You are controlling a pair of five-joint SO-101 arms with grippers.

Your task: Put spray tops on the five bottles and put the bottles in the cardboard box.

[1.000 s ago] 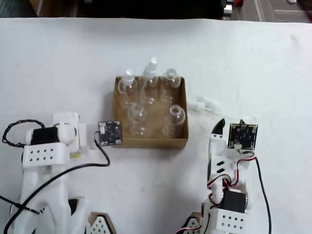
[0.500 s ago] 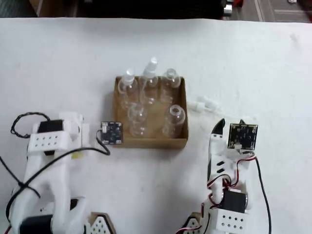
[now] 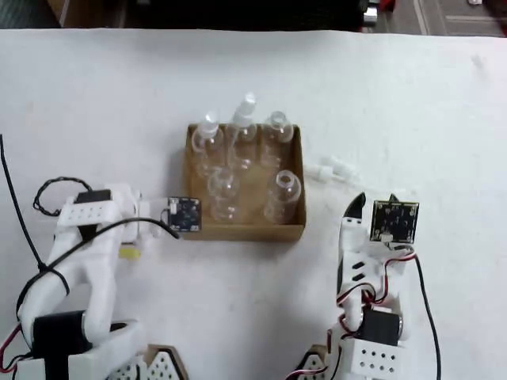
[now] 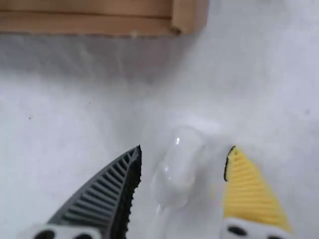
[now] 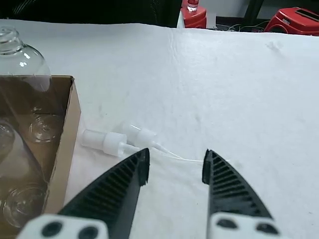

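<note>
Left gripper [image 4: 184, 149] was seen wide open around a top [image 4: 173, 174] lying near the box [image 4: 189, 15]. Closed off-centre, the round top could be squeezed out sideways, it was judged

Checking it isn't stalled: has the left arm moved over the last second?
Yes: the left arm has swung toward the cardboard box, its wrist camera edging closer to it.

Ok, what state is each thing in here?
Cardboard box: open, five bottles standing inside.
Back left bottle: capped.
Back middle bottle: capped.
Back right bottle: looks uncapped.
Front left bottle: uncapped.
Front right bottle: uncapped.
Two loose spray tops: lying on the table.
Left gripper: open.
Third spray top: lying within that gripper's opening.
Right gripper: open, empty.
</note>
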